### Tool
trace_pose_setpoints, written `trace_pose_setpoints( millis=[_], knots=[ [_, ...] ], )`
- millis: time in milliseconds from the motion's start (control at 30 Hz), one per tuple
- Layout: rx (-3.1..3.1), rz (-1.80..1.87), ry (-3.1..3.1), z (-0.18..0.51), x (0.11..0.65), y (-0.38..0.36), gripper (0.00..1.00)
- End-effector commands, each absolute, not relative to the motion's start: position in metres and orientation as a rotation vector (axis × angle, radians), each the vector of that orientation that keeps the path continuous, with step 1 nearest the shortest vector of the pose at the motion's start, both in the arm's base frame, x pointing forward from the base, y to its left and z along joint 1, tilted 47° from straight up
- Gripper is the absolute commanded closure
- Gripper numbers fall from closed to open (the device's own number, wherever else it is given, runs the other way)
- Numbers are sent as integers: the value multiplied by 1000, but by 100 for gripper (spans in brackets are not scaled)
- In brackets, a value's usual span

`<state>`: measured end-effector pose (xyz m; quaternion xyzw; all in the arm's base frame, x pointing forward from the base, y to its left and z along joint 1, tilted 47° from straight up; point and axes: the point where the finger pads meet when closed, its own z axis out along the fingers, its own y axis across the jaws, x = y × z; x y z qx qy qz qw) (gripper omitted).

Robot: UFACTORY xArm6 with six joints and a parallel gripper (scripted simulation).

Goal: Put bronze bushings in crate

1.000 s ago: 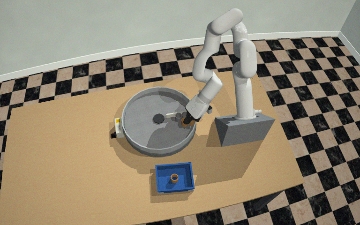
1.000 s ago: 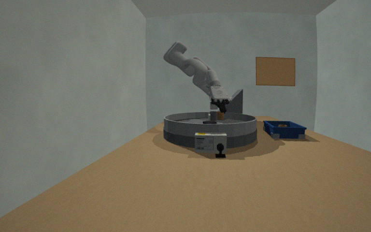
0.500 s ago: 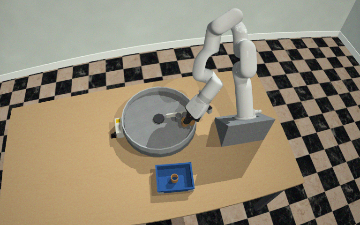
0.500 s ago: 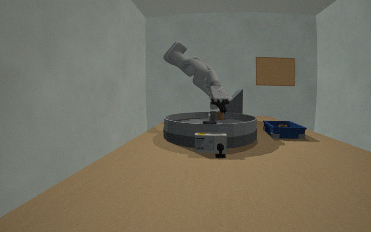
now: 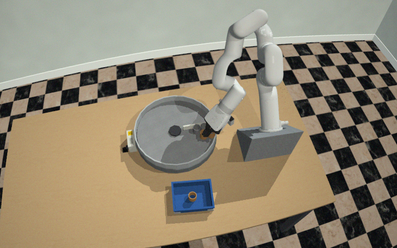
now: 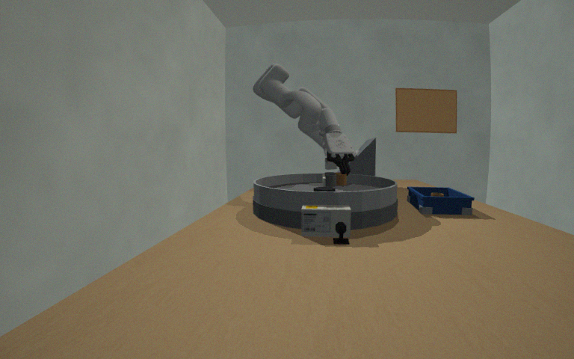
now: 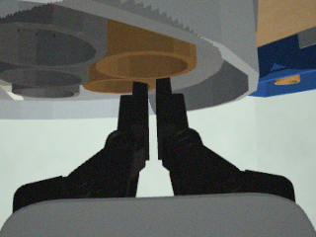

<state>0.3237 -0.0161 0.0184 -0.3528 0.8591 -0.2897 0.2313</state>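
A bronze bushing (image 5: 202,136) (image 6: 340,179) (image 7: 145,49) stands near the right edge of the grey turning table (image 5: 175,167) (image 6: 288,197). My gripper (image 5: 207,134) (image 6: 344,171) (image 7: 151,91) is down on it, its fingers shut on the bushing's near wall. A grey bushing (image 5: 196,127) (image 6: 329,177) (image 7: 46,46) stands right beside it on the left. The blue crate (image 5: 175,196) (image 6: 440,202) (image 7: 276,59) lies in front of the turning table and holds one bronze bushing (image 5: 192,194) (image 6: 436,194) (image 7: 287,81).
A black hub (image 5: 174,130) with a white bar (image 5: 188,126) sits at the turning table's centre. A control box (image 5: 131,140) (image 6: 324,220) is fixed to its left side. The arm's grey base block (image 5: 266,143) stands to the right of the table's rim.
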Motion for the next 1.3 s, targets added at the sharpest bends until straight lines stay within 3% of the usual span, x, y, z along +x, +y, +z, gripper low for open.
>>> trace_pose_setpoints(
  millis=[0,1267],
  knots=[
    [-969,-797,2360,19,325,-16,100],
    [-969,-797,2360,66,321,34,100]
  ],
)
